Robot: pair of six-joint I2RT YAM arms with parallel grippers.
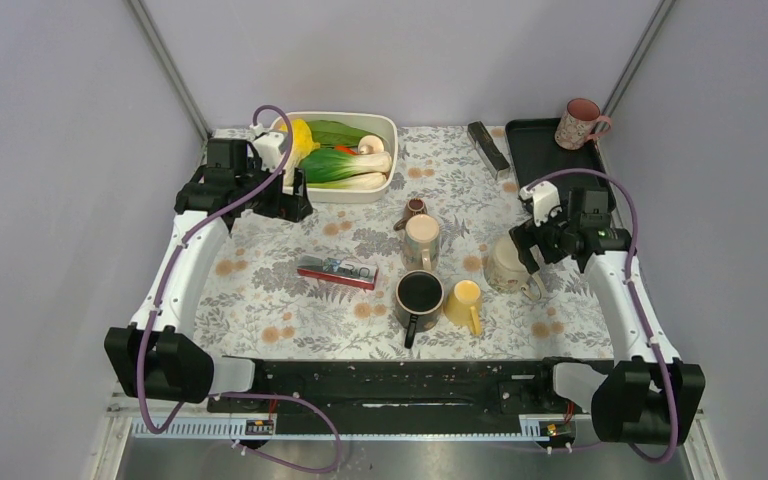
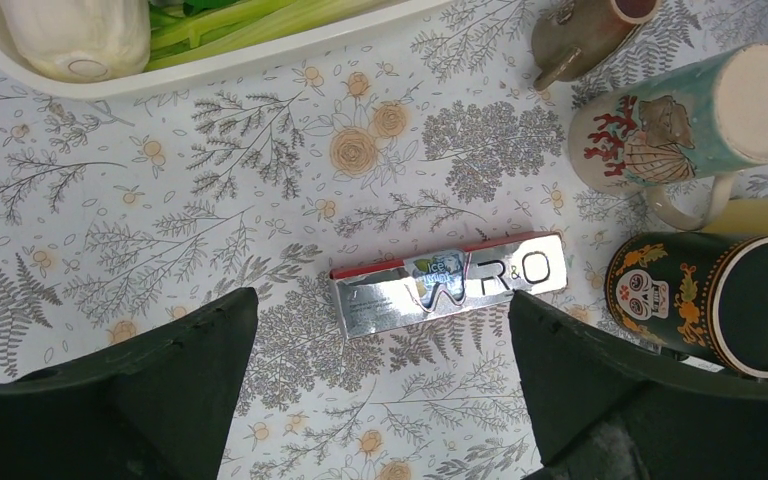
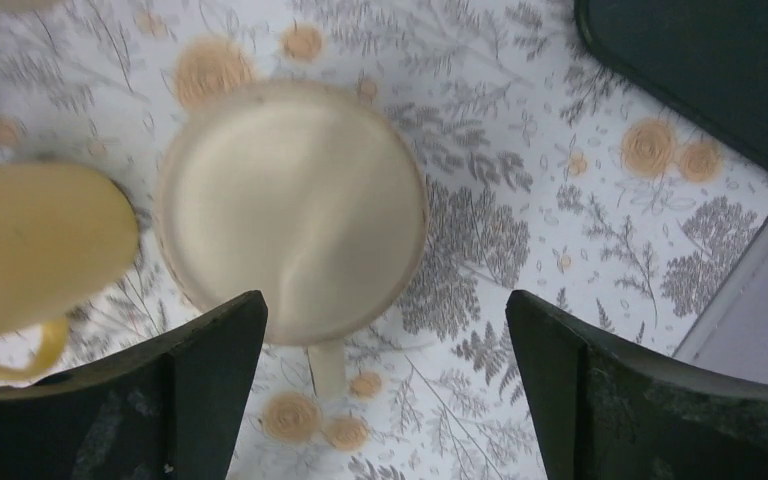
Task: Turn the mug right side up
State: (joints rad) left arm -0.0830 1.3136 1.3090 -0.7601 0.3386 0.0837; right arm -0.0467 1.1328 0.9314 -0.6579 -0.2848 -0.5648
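A cream mug (image 1: 507, 265) stands upside down on the floral cloth at the right, base up, its handle pointing toward the near edge. In the right wrist view the cream mug (image 3: 295, 205) fills the middle, its handle between the open fingers. My right gripper (image 1: 533, 247) hovers just above and right of the mug, open and empty; it also shows in its wrist view (image 3: 385, 310). My left gripper (image 1: 282, 197) is open and empty at the far left beside the white dish; in its wrist view (image 2: 382, 305) the silver gum box shows between its fingers.
A teal sea-pattern mug (image 1: 422, 240), a black skull mug (image 1: 419, 295), a yellow mug (image 1: 463, 303) and a small brown mug (image 1: 415, 209) cluster mid-table. A silver gum box (image 1: 337, 271) lies left of them. A white vegetable dish (image 1: 340, 150), a black tray (image 1: 550, 150) and a pink mug (image 1: 580, 123) stand at the back.
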